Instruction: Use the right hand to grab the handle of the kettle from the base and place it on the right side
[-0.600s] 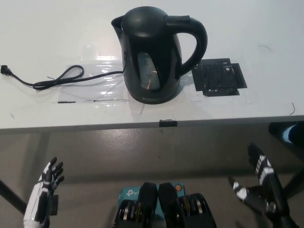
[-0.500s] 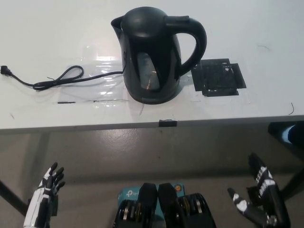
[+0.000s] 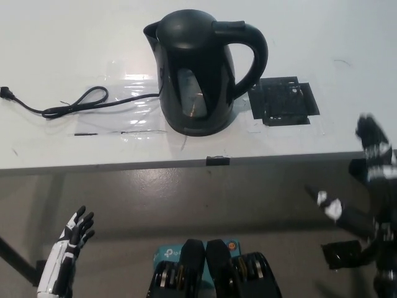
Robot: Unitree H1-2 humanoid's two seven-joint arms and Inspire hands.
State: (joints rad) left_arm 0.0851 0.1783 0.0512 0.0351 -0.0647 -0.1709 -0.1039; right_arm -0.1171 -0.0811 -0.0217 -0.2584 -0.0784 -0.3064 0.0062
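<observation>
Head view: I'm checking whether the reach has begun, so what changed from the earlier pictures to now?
The black right hand has risen from low at the right toward the table edge, fingers spread, holding nothing. The white left hand has sunk a little at lower left, open. The kettle sits on its base untouched, and the cord and black square lie as before.

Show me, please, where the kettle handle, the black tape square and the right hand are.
kettle handle [image 3: 257,53], head view, on its outer curve.
black tape square [image 3: 283,102], head view, on its middle.
right hand [image 3: 372,180], head view, on its middle.
</observation>
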